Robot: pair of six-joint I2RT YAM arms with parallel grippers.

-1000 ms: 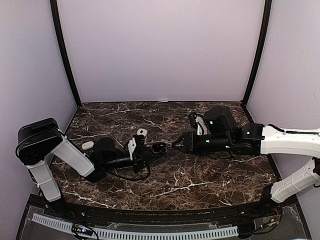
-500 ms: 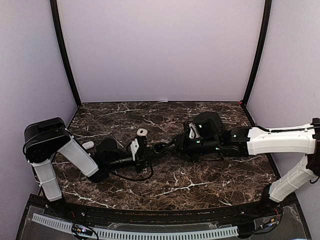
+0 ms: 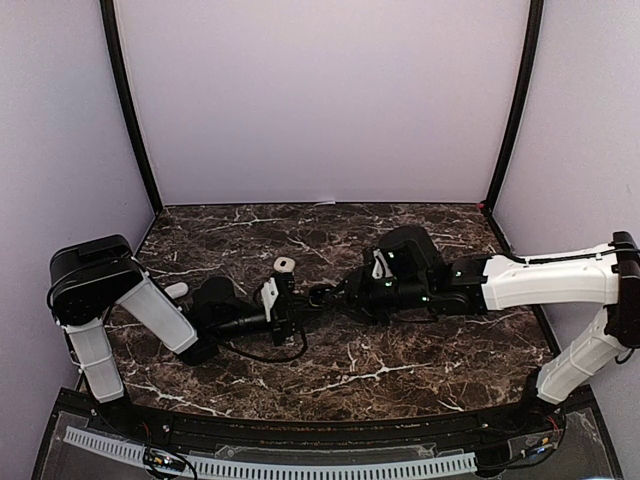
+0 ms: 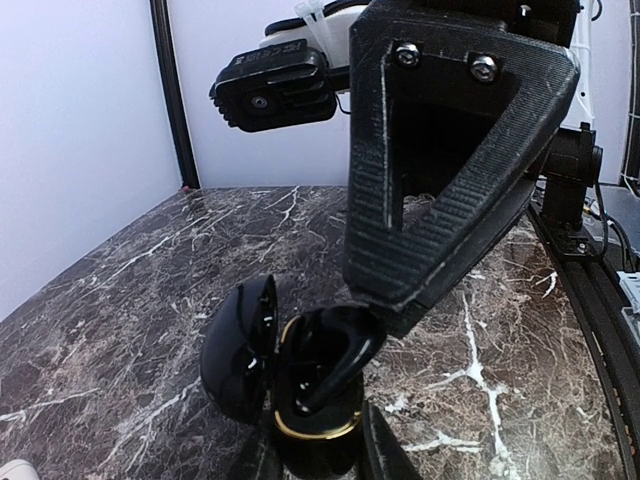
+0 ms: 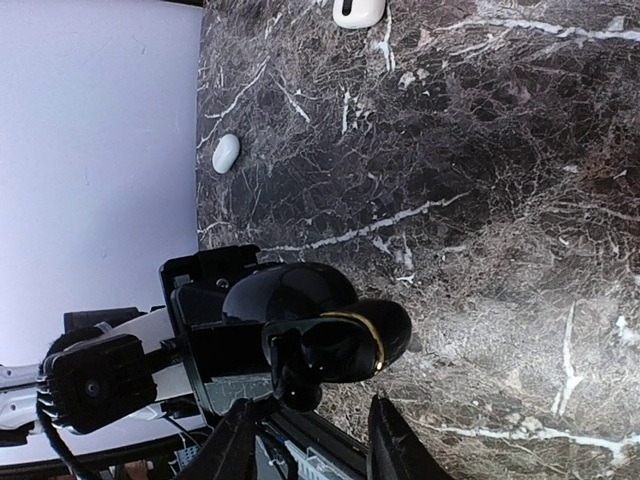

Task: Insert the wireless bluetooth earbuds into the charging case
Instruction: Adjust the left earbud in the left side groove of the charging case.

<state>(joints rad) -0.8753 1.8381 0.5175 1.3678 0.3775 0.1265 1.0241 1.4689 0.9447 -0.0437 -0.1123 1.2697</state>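
My left gripper (image 3: 304,300) is shut on the open black charging case (image 3: 318,297) and holds it well above the table. In the left wrist view the case (image 4: 312,425) has a gold rim and its lid (image 4: 238,350) is swung to the left. A glossy black earbud (image 4: 335,355) sits partway in the case, its head sticking out. My right gripper (image 3: 345,291) is at the case mouth, its jaws apart. One of its fingers (image 4: 440,170) touches the earbud's head. In the right wrist view the earbud (image 5: 298,380) is just past the gripper (image 5: 305,420).
Two small white rounded pieces lie on the marble table: one behind the case (image 3: 284,264) and one at the left beside my left arm (image 3: 175,290). The right wrist view shows both, one at the top edge (image 5: 358,10) and one further left (image 5: 226,153). Walls enclose three sides.
My right gripper has moved left from a short gap away until it meets the case. My left arm has shifted slightly, still holding the case.
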